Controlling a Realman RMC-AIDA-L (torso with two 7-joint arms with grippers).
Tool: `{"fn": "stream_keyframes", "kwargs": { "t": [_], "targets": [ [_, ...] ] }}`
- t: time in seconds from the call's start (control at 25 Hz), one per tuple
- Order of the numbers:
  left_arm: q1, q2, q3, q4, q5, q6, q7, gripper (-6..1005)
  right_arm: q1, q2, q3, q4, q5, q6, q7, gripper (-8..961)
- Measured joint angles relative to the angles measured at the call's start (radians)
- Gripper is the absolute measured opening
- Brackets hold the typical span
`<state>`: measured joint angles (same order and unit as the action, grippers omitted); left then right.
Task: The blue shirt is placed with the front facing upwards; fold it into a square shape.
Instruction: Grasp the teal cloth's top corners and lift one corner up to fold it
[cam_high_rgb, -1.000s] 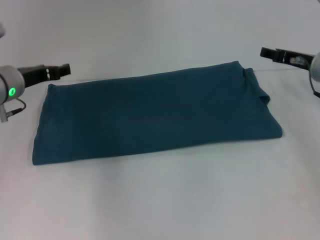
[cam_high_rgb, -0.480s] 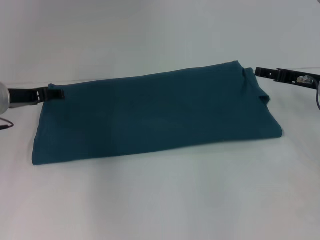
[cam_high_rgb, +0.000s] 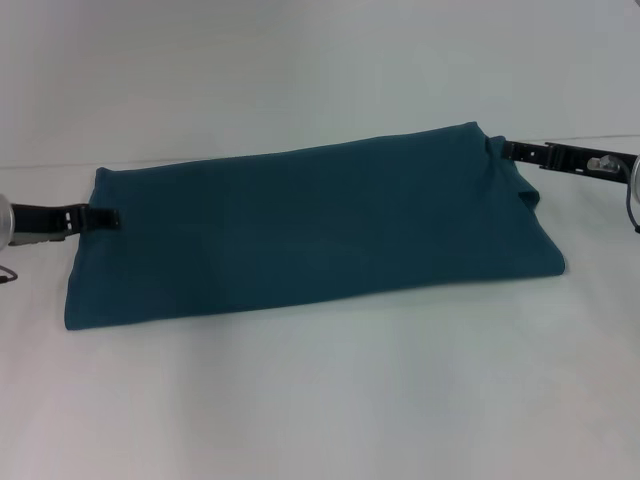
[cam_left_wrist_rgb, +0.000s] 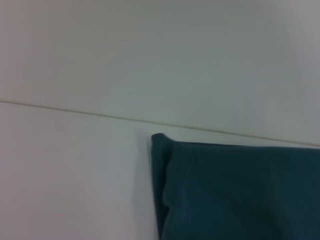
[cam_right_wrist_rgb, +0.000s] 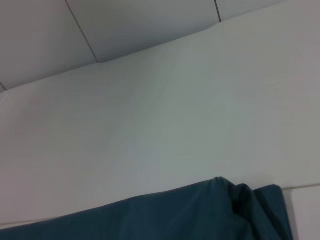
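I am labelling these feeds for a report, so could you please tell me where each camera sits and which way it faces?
Head view: on the head, facing forward and down at the blue shirt; left gripper and right gripper show at the shirt's ends.
Left wrist view: on the left arm, facing a shirt corner; no robot parts show.
Right wrist view: on the right arm, facing the bunched shirt end; no robot parts show.
All views share the shirt and white table.

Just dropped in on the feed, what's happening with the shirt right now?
The blue shirt lies on the white table, already folded into a long band with its plain side up. The left hand is at the band's left end and the right hand at the far right corner. Whether either has gripped cloth cannot be told. It is not a square yet.
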<state>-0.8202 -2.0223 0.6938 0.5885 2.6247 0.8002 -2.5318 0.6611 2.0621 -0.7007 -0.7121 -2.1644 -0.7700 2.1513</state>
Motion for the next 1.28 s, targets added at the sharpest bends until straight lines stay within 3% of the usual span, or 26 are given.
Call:
{"fn": "stream_keyframes", "kwargs": {
  "t": [0.92,1.28],
  "targets": [
    [0.020,-0.014,-0.001,-0.098,0.012,-0.085,0.020,871,0.007,0.001,-0.008,0.021,-0.002,-0.002,0.000,913],
    [0.017,-0.021,-0.008,-0.122,-0.033,-0.079,0.105,779,0.010,0.001,-0.023,0.025,-0.011,0.006,0.006,905]
  ]
}}
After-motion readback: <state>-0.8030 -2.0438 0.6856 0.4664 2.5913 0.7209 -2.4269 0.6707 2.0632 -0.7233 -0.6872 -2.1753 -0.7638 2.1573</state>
